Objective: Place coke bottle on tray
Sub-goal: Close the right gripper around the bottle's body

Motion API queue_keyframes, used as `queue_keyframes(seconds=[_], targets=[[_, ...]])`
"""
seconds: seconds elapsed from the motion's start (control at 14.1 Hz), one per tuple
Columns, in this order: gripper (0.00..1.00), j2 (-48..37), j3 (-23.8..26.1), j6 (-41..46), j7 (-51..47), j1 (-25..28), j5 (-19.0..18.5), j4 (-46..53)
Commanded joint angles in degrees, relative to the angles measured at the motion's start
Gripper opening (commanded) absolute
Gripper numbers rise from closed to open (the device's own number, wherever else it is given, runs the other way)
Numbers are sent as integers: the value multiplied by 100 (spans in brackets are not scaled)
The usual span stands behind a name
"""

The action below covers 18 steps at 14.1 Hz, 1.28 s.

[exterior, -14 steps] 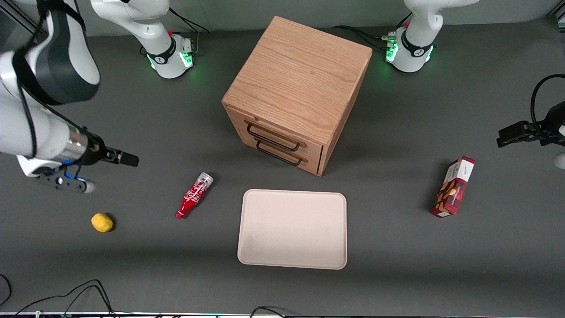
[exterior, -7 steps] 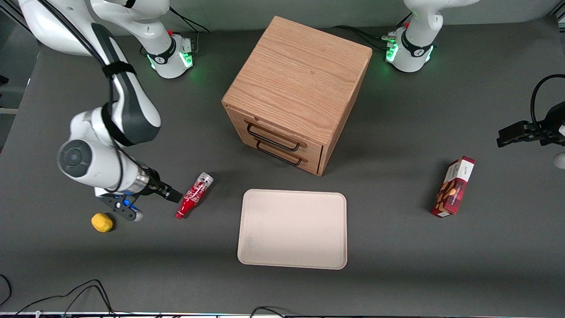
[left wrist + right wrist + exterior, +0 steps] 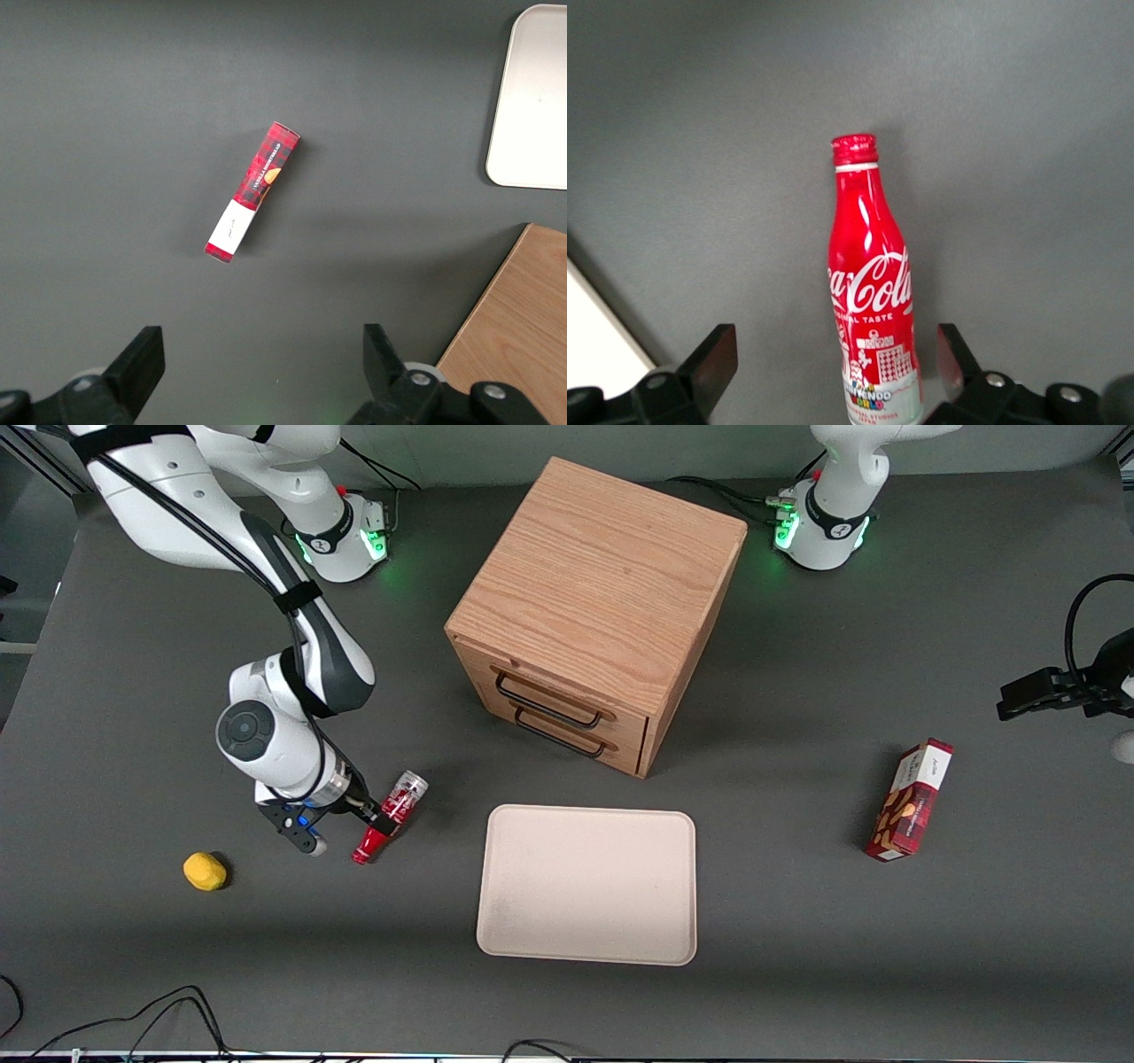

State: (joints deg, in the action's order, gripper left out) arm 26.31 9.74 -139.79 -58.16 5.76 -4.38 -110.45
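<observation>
The coke bottle [image 3: 404, 796] lies on its side on the dark table, silver base toward the wooden drawer cabinet, red cap nearer the front camera. My gripper [image 3: 376, 821] is still well above the bottle. In the right wrist view the gripper [image 3: 835, 354] is open, and the lower body of the coke bottle [image 3: 873, 310] shows between the two black fingers without being clamped, closer to one finger than the other. The cream tray [image 3: 586, 884] lies flat beside the bottle, toward the parked arm's end; one corner of the tray [image 3: 589, 345] shows in the wrist view.
A wooden drawer cabinet [image 3: 598, 607] stands farther from the front camera than the tray. A yellow lump [image 3: 205, 871] lies near the gripper, toward the working arm's end. A red snack box [image 3: 911, 799] lies toward the parked arm's end.
The working arm swung in from its end of the table and came down over the bottle, but the open fingers are still above it. The bottle and tray have not moved.
</observation>
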Motion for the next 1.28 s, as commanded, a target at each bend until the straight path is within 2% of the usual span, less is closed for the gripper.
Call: queue_keyframes(seconds=[0.0, 0.35, 0.5, 0.57, 0.64, 0.71, 0.78, 0.85, 1.2], targets=[[100, 225, 1, -442, -581, 57, -405, -107], [100, 515, -7, -917, -881, 66, -730, -266], [97, 664, -7, -1050, -1187, 57, -1098, -258], [93, 717, -7, -1111, -1320, 57, -1283, -266], [78, 735, -7, -1138, -1399, 57, -1337, -258], [53, 752, -7, -1138, -1409, 57, -1346, -258], [23, 735, -7, -1138, -1409, 48, -1346, -258], [0, 735, -7, -1138, -1409, 57, -1346, -258], [0, 726, -7, -1138, -1409, 57, -1346, -258]])
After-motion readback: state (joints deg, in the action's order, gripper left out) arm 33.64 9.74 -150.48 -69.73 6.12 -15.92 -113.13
